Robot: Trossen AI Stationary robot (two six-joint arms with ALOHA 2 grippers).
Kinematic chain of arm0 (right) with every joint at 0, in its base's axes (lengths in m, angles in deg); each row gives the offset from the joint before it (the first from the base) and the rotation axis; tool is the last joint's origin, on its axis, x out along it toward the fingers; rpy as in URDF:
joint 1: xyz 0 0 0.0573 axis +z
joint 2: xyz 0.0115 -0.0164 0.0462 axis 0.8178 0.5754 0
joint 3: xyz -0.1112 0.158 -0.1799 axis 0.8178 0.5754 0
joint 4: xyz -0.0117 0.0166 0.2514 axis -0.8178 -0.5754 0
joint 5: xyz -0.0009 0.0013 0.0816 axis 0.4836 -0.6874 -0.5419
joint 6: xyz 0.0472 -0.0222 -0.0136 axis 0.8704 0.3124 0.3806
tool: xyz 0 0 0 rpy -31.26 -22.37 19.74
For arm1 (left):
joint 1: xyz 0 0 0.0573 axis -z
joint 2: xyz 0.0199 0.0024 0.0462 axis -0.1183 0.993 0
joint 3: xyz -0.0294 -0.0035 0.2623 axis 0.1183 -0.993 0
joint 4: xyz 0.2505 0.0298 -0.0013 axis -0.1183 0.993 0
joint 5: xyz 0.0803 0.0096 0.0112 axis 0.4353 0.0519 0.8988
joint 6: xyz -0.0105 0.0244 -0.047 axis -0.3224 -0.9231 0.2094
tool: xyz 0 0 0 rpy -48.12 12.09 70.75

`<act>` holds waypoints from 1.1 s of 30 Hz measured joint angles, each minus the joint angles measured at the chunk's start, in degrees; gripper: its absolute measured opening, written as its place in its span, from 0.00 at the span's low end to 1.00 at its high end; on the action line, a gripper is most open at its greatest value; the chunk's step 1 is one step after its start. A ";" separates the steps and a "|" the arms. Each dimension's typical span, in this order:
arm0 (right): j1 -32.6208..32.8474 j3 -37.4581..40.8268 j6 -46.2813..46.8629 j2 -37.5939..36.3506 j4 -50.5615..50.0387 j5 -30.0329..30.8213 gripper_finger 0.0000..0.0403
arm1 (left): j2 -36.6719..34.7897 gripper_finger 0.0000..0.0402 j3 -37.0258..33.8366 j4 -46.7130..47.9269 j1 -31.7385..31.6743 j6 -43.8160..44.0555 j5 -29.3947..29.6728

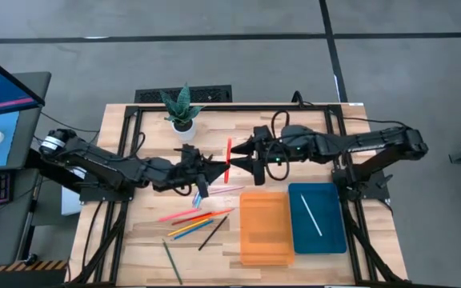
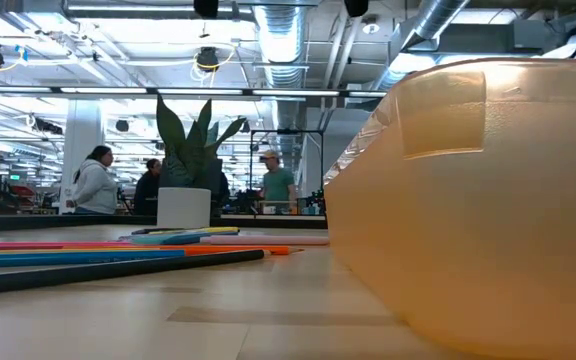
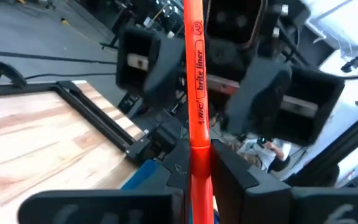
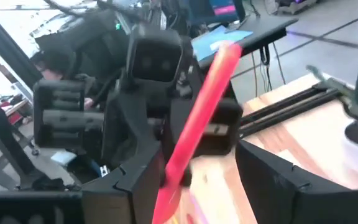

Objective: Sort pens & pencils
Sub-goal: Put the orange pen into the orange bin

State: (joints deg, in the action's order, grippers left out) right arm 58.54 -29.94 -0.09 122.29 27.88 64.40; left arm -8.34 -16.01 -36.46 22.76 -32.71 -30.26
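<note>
My left gripper (image 1: 217, 170) (image 3: 199, 177) is shut on a red-orange highlighter pen (image 1: 228, 160) (image 3: 196, 68), held in the air over the table's middle. My right gripper (image 1: 240, 158) (image 4: 197, 171) faces it from the right, open. Its fingers (image 3: 143, 57) stand on either side of the pen (image 4: 197, 118); whether one touches it, I cannot tell. Several more pens and pencils (image 1: 194, 216) (image 2: 98, 256) lie flat on the table's near left part. A white one (image 1: 310, 214) lies in the blue tray (image 1: 330, 232). My left gripper pinches the highlighter between its two fingers near the pen's middle. The fingers come level from the table's left and lie across the pen. The pen is lifted clear of the table, and its long free part (image 1: 229, 148) points toward the far edge.
The orange tray (image 1: 266, 232) (image 2: 488, 200) sits right of the loose pens, with the blue tray beside it. A potted plant (image 1: 182, 110) (image 2: 184, 205) stands near the far edge. A black frame (image 1: 130, 128) rims the table. People stand in the room beyond.
</note>
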 joint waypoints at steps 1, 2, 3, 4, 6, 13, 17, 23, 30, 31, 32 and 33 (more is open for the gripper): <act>-0.26 -0.05 -0.41 0.39 1.19 0.01 0.56 | 0.01 0.07 -0.02 0.15 0.00 0.00 0.02; -0.50 -0.20 -0.63 0.82 2.30 -0.06 0.56 | 0.01 0.07 -0.02 0.18 0.00 0.00 0.02; -0.74 -0.12 -0.74 0.99 2.18 -0.31 0.56 | 0.00 0.07 0.00 0.35 -0.01 0.00 0.04; -1.02 0.02 -0.78 1.04 1.61 -0.89 0.56 | 0.01 0.07 -0.01 0.50 -0.12 0.02 0.03; -1.61 -0.27 -0.81 1.70 2.30 -2.83 0.54 | 0.01 0.07 -0.02 0.81 -0.40 0.02 -0.05; -2.06 -0.35 -0.33 3.57 3.46 -5.72 0.27 | -0.01 0.07 -0.02 1.76 -1.81 0.55 -1.60; -2.04 -0.37 0.13 3.46 3.98 -6.13 0.09 | -0.01 0.07 0.00 1.86 -2.18 -0.72 -2.40; -2.30 -0.35 1.39 3.15 3.36 -4.50 0.09 | -0.08 0.09 0.13 3.93 -2.39 0.76 -2.33; -3.66 -0.40 2.51 -2.78 -8.69 3.70 0.09 | -0.19 0.25 -0.02 14.16 -2.22 6.49 -2.50; -3.93 -0.52 2.81 -3.49 -10.51 4.26 0.09 | -0.19 0.28 0.00 15.09 -2.21 7.30 -2.55; -4.24 -0.37 2.96 -4.33 -13.35 4.72 0.09 | -0.23 0.31 0.00 16.24 -2.02 8.10 -2.45; -4.54 -0.24 3.22 -5.04 -15.56 4.81 0.09 | -0.23 0.34 0.00 17.33 -1.89 8.83 -2.39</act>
State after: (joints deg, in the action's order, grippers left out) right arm 54.00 -30.18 3.14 117.25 12.32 69.21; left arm -8.57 -16.01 -19.12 20.87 -23.88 -32.65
